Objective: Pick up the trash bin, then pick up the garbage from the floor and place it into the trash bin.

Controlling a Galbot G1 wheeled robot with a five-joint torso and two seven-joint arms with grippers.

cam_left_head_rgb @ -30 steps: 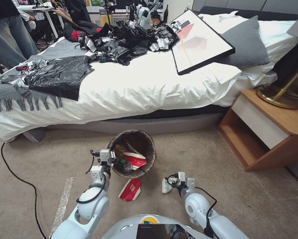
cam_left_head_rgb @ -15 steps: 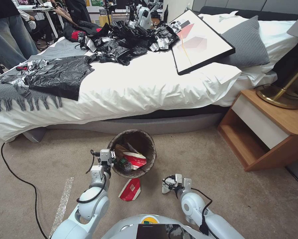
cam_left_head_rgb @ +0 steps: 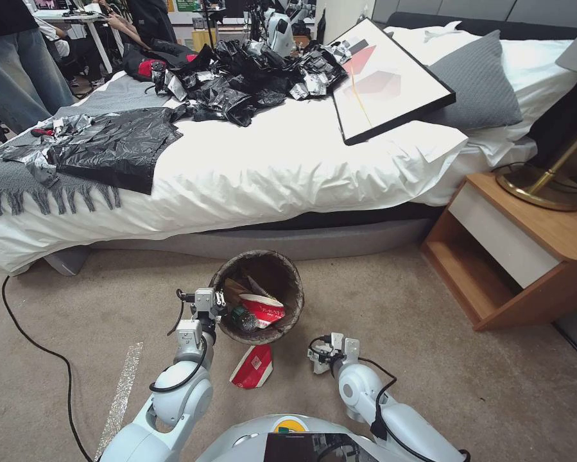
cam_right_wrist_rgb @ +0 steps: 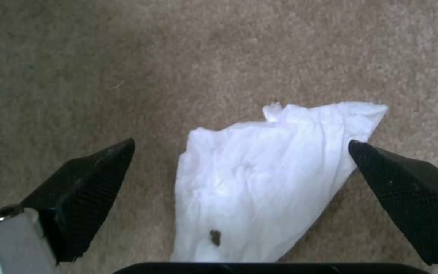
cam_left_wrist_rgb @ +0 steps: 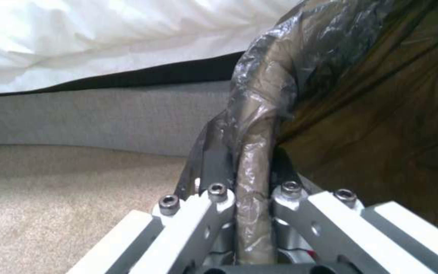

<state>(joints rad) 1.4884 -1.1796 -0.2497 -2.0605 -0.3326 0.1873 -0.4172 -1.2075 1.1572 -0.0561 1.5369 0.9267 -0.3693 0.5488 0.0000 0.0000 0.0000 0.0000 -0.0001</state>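
Right gripper (cam_right_wrist_rgb: 239,160) — fingers spread wide, straddling one crumpled tissue (cam_right_wrist_rgb: 267,179) flat on the floor (cam_right_wrist_rgb: 127,68); the tissue's long axis runs along the gap between the fingertips.

Left gripper (cam_left_wrist_rgb: 252,198) — clamped on the bag-lined rim of the trash bin (cam_left_head_rgb: 257,296), well apart from the tissue.

Floor litter counted: one tissue, one red-white carton (cam_left_head_rgb: 253,367) beside the bin.

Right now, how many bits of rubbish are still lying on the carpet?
2. A red-white carton lies just in front of the trash bin, and a crumpled tissue sits between the open fingers of the right claw. More may hide behind the robot's arms.
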